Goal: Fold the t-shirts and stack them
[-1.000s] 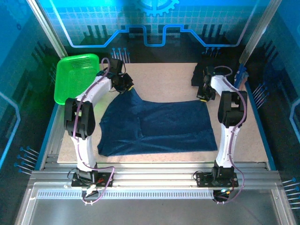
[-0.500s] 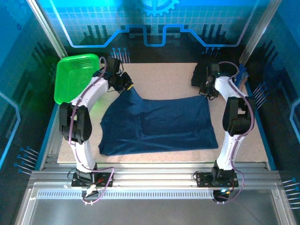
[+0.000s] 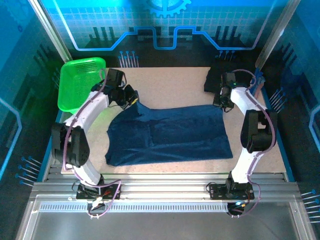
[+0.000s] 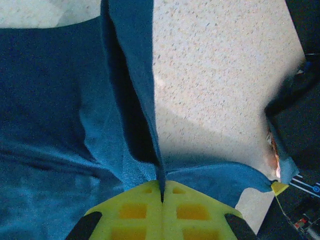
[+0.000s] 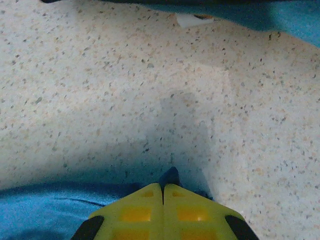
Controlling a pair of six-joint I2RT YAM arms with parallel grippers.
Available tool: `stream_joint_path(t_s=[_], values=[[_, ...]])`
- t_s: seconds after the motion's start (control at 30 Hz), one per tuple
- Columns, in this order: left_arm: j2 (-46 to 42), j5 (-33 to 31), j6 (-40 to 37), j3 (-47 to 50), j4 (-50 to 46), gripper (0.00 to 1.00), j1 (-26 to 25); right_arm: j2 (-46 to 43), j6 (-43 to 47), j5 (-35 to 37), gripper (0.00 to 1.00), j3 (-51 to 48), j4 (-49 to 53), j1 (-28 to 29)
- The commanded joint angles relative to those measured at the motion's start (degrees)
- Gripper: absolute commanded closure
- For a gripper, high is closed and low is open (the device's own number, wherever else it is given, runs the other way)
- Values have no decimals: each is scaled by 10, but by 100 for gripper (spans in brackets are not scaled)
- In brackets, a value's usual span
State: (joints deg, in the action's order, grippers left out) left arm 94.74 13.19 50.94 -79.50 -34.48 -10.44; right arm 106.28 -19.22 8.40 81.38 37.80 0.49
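Navy t-shirt [image 3: 170, 132] lies spread on the table, just right of the green basket [image 3: 80, 82]. Left gripper [image 4: 161, 189] is clamped on its far corner nearest the basket. Right gripper [image 5: 163, 190] pinches the far corner farthest from the basket. Cloth looks soft, light and limp, bunching at the grip. Best held at corners or hem and kept taut.

Navy shirt [image 3: 170, 135] lies spread across the table [image 3: 170, 80], its far edge stretched between the two arms. The left gripper [image 3: 134, 101] is pinching the far-left corner, pulled up into a peak; the right gripper [image 3: 220, 102] is pinching the far-right corner. Dark shirts [image 3: 214, 80] sit just beyond the right gripper, and a green basket [image 3: 80, 82] stands at far left.
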Motion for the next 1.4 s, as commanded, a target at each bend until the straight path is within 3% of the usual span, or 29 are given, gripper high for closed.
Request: stream_joint_path(t_s=[0.0,0.67,1.37], values=[[-51,19,16,39,-19,100,-7,-33,13,0,100,-25,-9,9],[-219,-13,103,245,-23,100,-45,-138,9,15,100,-171,2,24],[-314,-19,129,361,-57,100,-74,-186,-19,38,100,-246,21,24]])
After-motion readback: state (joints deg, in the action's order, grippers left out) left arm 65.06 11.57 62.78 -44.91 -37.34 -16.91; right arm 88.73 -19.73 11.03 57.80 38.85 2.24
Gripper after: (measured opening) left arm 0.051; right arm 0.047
